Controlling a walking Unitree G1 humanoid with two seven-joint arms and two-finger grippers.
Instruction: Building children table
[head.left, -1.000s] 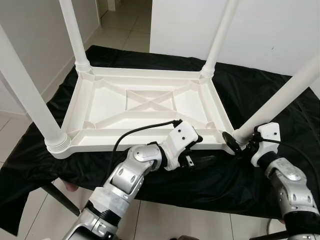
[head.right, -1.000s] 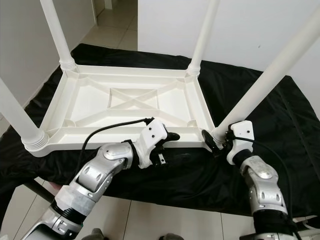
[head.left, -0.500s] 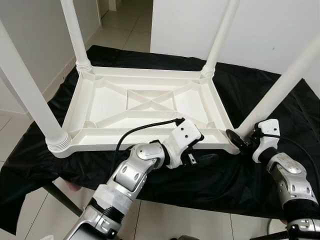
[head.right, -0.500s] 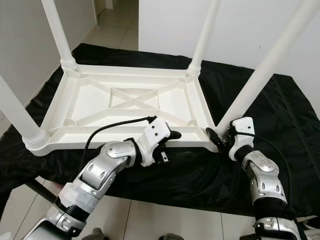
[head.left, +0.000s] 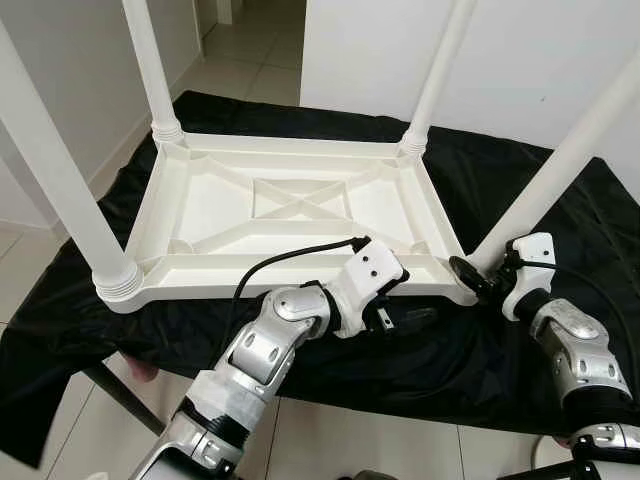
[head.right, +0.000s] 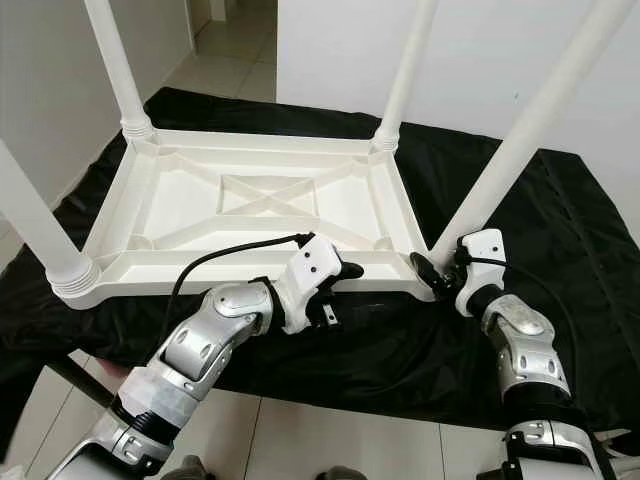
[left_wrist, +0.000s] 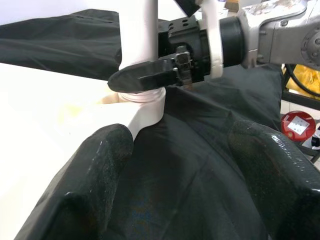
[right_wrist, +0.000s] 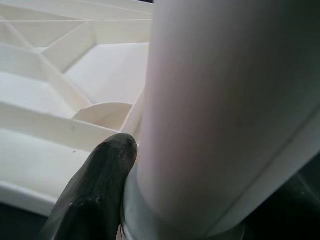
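Note:
A white plastic children's table (head.left: 290, 210) lies upside down on a black cloth (head.left: 420, 360), with its legs pointing up. My right gripper (head.left: 475, 280) is shut on the base of the near right leg (head.left: 560, 170), where the leg meets its corner socket (left_wrist: 145, 97). In the right wrist view one black finger (right_wrist: 95, 185) presses against that leg (right_wrist: 225, 110). My left gripper (head.left: 402, 304) hovers open just above the cloth, by the table's front rim and a little left of that corner. Nothing is between its fingers (left_wrist: 95, 185).
The other three legs stand at the near left (head.left: 60, 190), far left (head.left: 148, 60) and far right (head.left: 440, 70) corners. The cloth hangs over the support's front edge, above tiled floor (head.left: 330, 440). A white wall (head.left: 540, 50) stands behind. A red object (left_wrist: 299, 125) lies beyond the cloth.
The near right leg has swung more upright in my right gripper, which has shifted slightly with it. My left gripper stays open by the front rim.

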